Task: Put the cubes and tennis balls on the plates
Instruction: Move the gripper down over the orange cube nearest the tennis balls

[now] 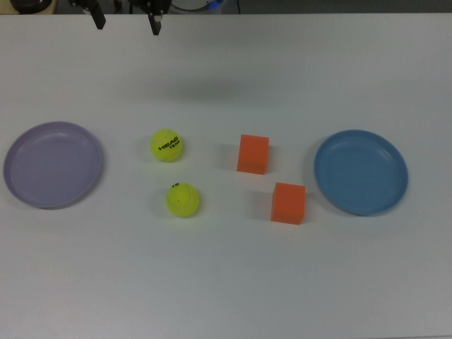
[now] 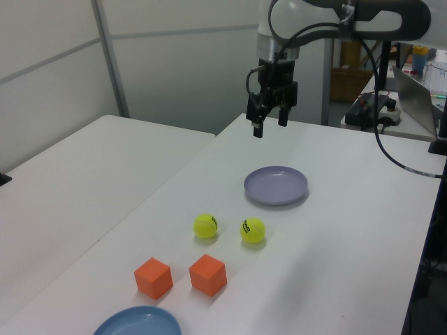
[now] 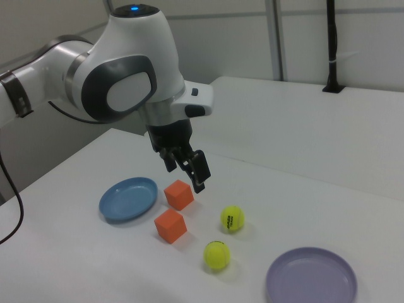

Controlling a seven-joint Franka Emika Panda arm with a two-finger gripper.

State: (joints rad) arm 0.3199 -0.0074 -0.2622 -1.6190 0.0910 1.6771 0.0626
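Two orange cubes [image 1: 253,154] [image 1: 288,203] sit on the white table next to the blue plate [image 1: 361,171] at the top view's right. The "HEAD" tennis ball [image 1: 167,145] and the second tennis ball [image 1: 183,199] lie nearer the lavender plate [image 1: 53,164] at the top view's left. Both plates hold nothing. My gripper [image 1: 127,21] hangs open and empty above the table at the top view's upper edge, apart from every object. In the right view the gripper [image 3: 184,173] is high up, away from the cubes [image 3: 178,194] [image 3: 170,225]. In the left view the gripper [image 2: 270,124] hangs high above the table.
A second white table [image 2: 77,174] adjoins on the left view's left. Cables, a laptop and boxes stand behind the arm at the left view's right edge [image 2: 412,84]. A black pole [image 3: 331,44] rises at the back in the right view.
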